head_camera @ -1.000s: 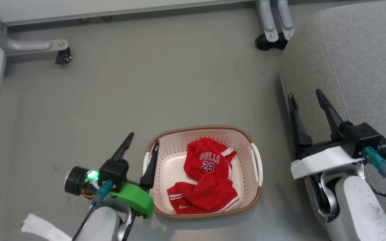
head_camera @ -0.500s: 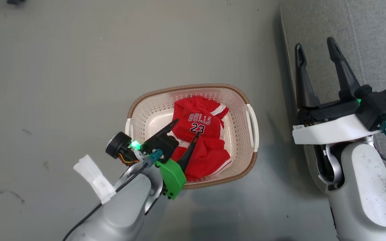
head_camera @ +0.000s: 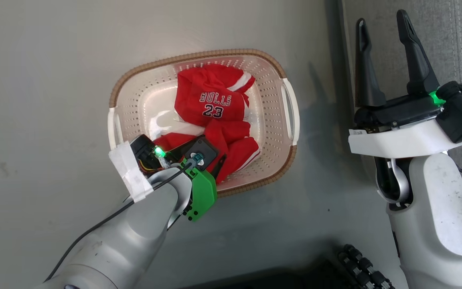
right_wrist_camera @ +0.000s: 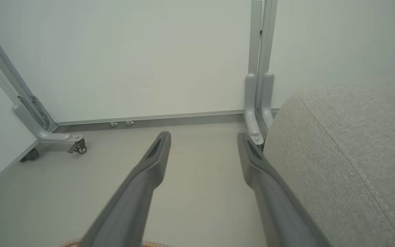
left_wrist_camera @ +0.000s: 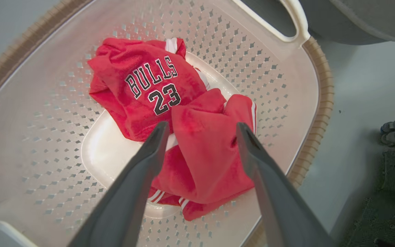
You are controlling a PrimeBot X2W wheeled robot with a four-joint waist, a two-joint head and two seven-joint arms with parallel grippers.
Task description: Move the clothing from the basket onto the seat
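Left claw (left_wrist_camera: 201, 126) wide open, low inside the basket (head_camera: 150, 80), pointing down at the shorts (left_wrist_camera: 204, 161). One of its fingers (left_wrist_camera: 139, 171) on each side of a raised fold of the shorts, not closed on it; cannot tell if the tips touch the cloth.

Right claw (head_camera: 381, 20) also wide open and holding nothing, well apart from the basket, up in the air at the edge of the seat (head_camera: 455, 40), fingers pointing away from the robot.

Basket on the floor (head_camera: 54, 80), just left of the seat. Long axis across the head view, right end a little farther from the robot, with one of the white handles (head_camera: 289, 108) at each short end.

Jersey (head_camera: 211, 100) crumpled in the far half of the basket, print up, "BULLS 23" readable, top of the letters toward the far rim. Shorts bunched in the near half, partly on the lower edge of the jersey, with white stripes showing at the near and right sides.
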